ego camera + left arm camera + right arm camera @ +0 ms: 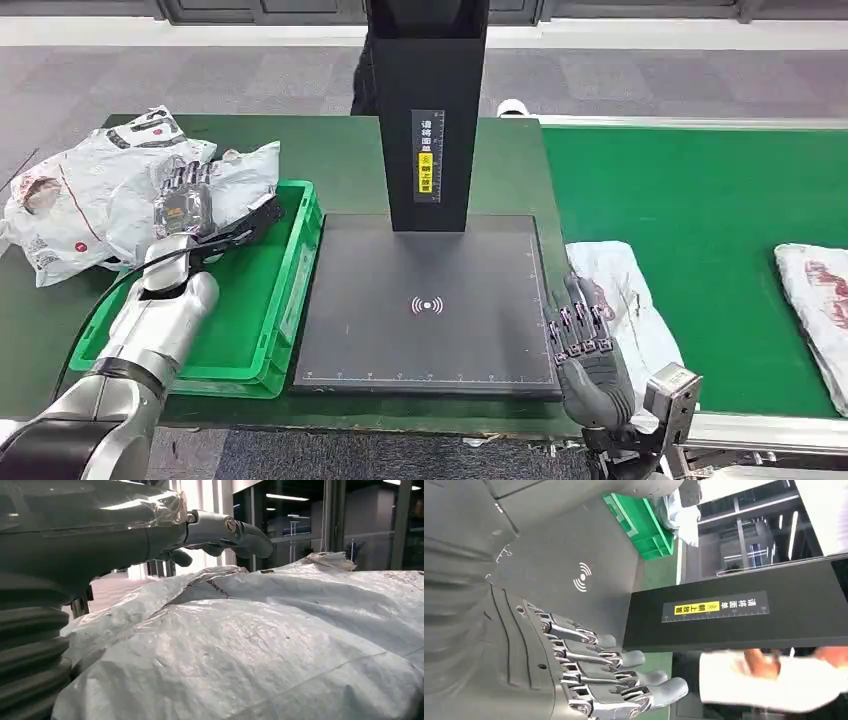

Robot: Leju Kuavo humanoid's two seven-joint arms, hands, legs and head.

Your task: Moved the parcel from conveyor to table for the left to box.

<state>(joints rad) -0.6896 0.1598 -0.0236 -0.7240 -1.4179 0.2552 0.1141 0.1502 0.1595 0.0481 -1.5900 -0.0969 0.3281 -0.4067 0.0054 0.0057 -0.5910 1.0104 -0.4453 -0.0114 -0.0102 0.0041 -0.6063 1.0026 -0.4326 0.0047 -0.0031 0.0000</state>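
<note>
A white-grey parcel [622, 290] lies at the conveyor's near left edge, beside the black scanner plate [430, 330]. My right hand [585, 345] hovers at that plate's right edge, next to the parcel, fingers [624, 659] stretched out and holding nothing. Another parcel [815, 300] lies further right on the green belt [700, 200]. My left hand [185, 205] reaches over the far left corner of the green crate [290, 290], fingers spread on a grey parcel [240, 175]. In the left wrist view the fingers stick out above the crinkled bag [250, 645] without gripping it.
A black post [428, 110] with a yellow label rises from the back of the scanner plate. More grey parcels [70, 205] are heaped on the table left of the crate. A person's white sleeve and hands [774, 675] show blurred behind the post.
</note>
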